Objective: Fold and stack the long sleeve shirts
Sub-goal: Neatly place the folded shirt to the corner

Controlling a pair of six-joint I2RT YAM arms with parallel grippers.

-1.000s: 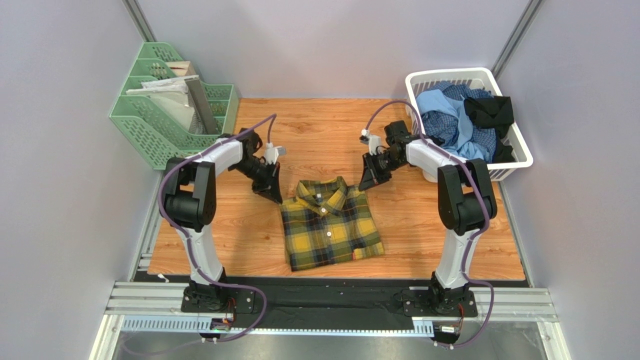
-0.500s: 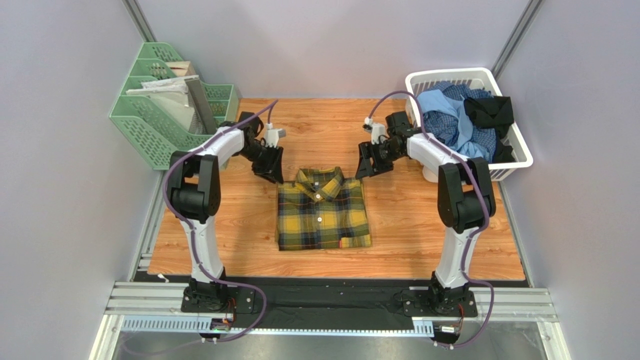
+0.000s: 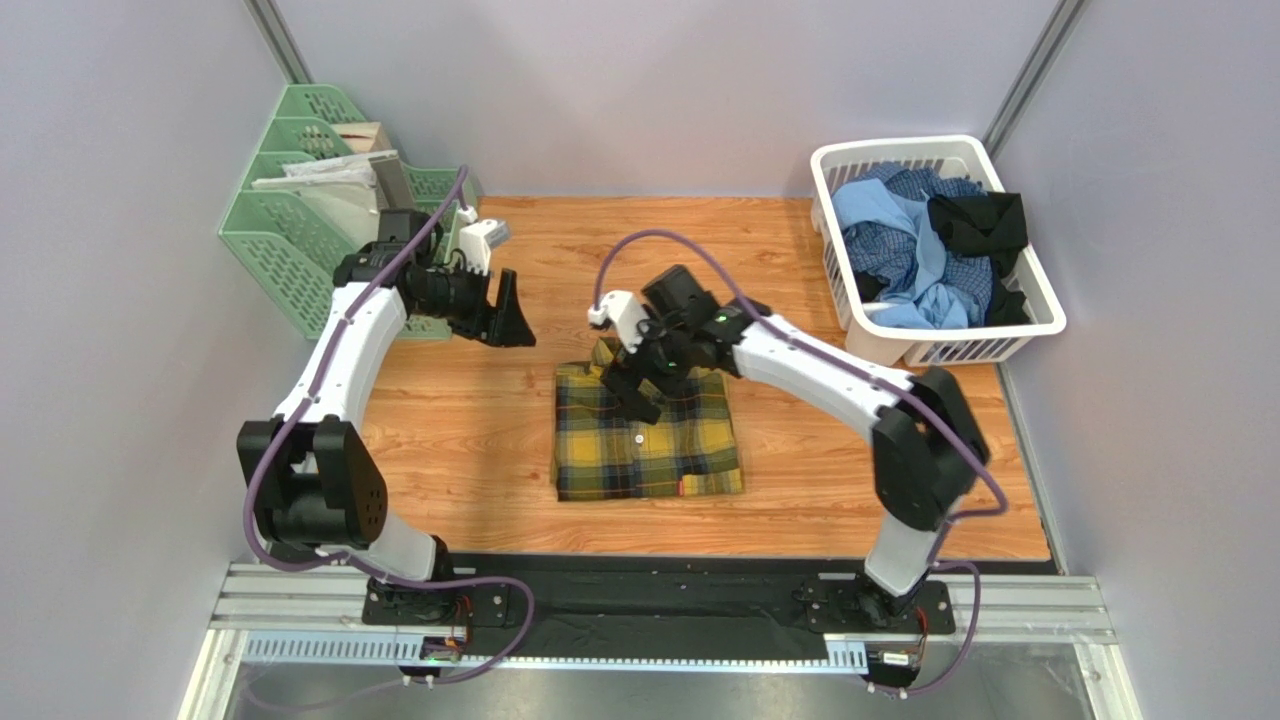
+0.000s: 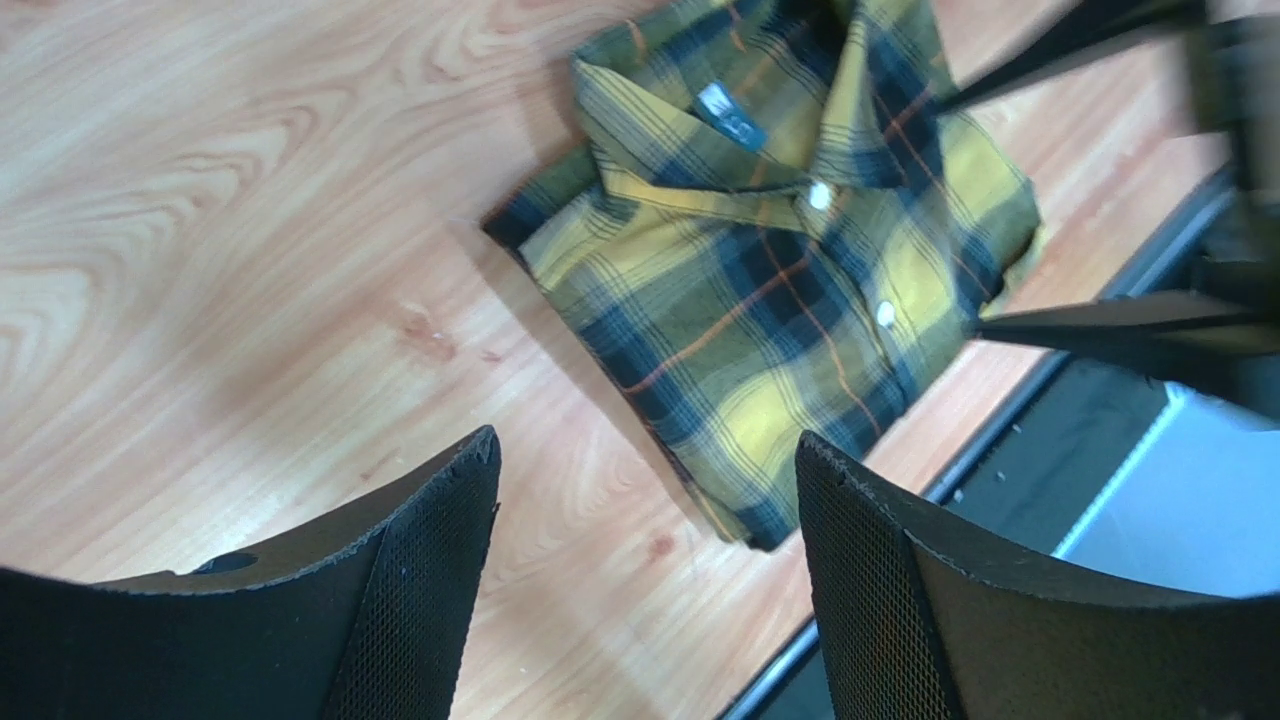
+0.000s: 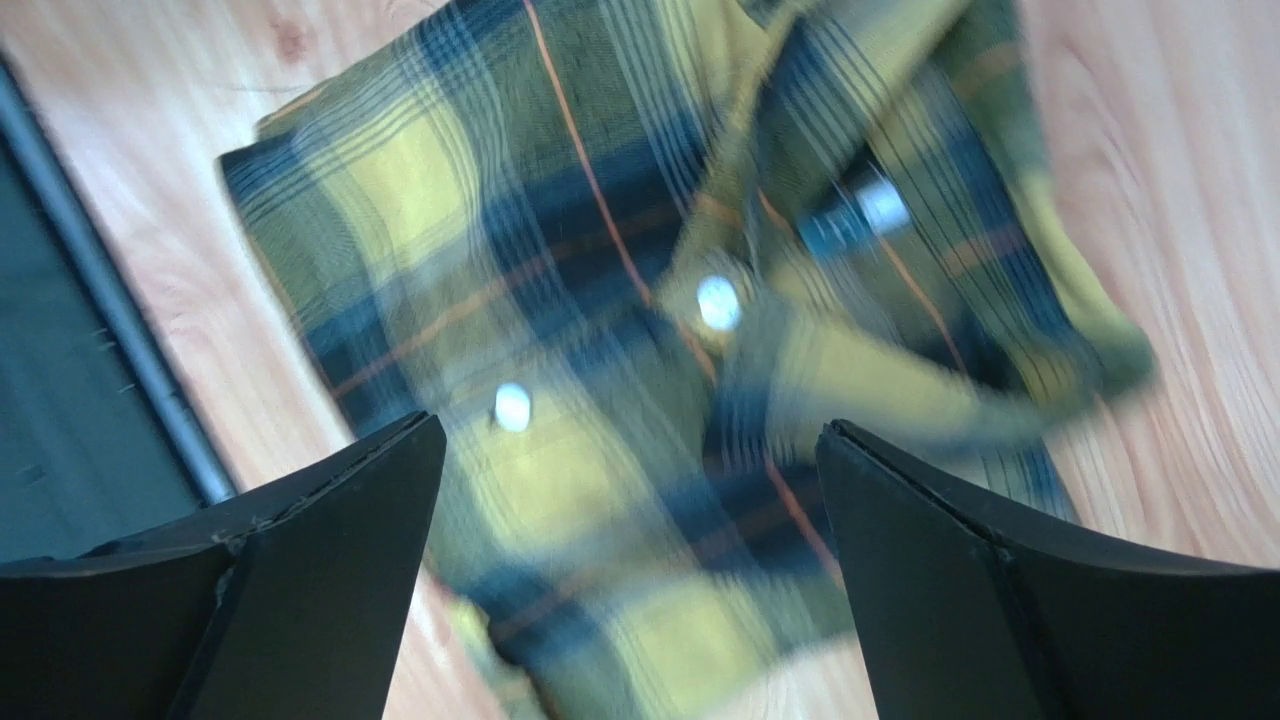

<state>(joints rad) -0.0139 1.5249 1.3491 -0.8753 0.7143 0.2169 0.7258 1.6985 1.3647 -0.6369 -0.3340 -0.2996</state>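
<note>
We noted bright, even light and soft shadows; right wrist view blurred over the plaid shirt (image 5: 601, 375).

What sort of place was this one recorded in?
Most likely a lab robot cell staged for laundry folding, not a home: plain grey panel walls, an aluminium mounting rail, and a wooden table with a laundry basket of shirts.
</note>
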